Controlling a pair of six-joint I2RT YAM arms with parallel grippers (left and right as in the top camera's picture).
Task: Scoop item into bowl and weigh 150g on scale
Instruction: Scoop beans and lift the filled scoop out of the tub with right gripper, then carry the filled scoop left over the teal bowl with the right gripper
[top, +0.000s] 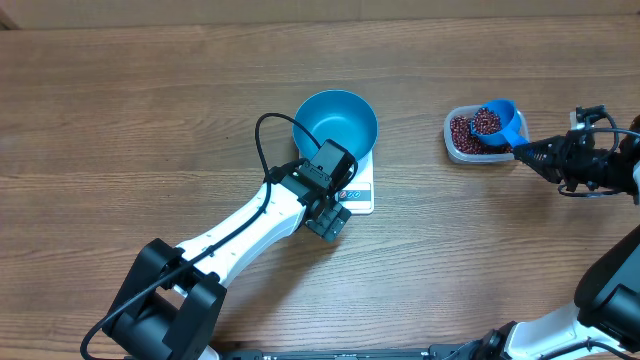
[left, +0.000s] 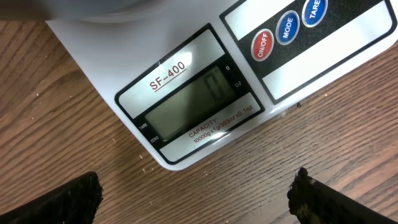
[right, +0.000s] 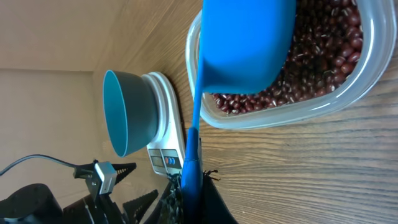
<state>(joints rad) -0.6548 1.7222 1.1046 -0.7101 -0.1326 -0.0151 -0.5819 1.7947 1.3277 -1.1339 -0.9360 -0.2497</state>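
1. Beans, small and dark red-brown, lie heaped in a clear plastic tub toward the right edge of the tabletop. More of them fill the cup of a small blue scoop.
2. The scoop hangs over the tub. Whether it touches the heap below cannot be told.
3. The right gripper is clenched on the scoop's handle, which points toward the right edge.
4. The bowl, round and deep blue, stands on the far part of the scale near the middle of the tabletop, well apart from the tub. Its inside shows plain blue.
5. The scale's display strip faces the near edge. In the left wrist view it reads SF-400, with ON/OFF, MODE and TARE buttons beside it. The digits on the screen are too faint to read.
6. The left gripper hovers just over the scale's near edge, its fingers spread wide and grasping nothing.
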